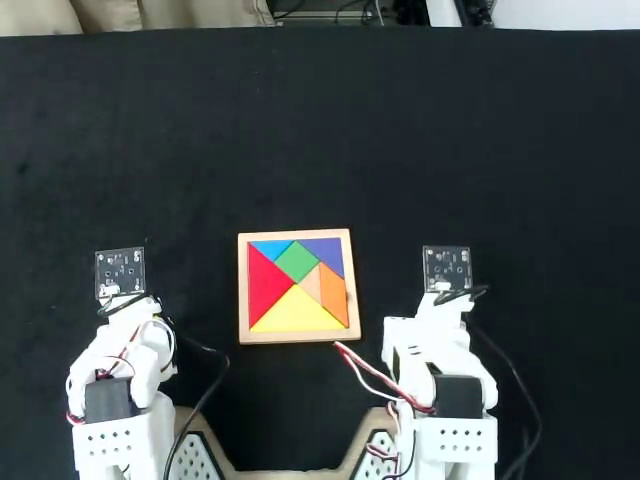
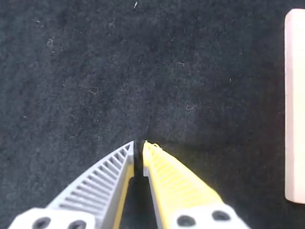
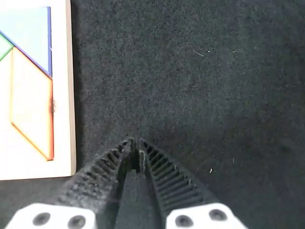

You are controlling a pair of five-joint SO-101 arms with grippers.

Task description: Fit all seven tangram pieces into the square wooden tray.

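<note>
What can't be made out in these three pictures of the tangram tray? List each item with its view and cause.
1. High view: the pale peach piece beside the orange parallelogram piece is too small to judge its shape.
2. Left wrist view: the picture edge cuts off the square wooden tray, hiding its pieces.
3. Right wrist view: the edge cuts off most of the tray too.

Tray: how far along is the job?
Done: coloured pieces fill the tray edge to edge, seemingly all seven. In hand: nothing; the left tool and right tool sit shut and empty on either side of it. Left: nothing that I can see.
</note>
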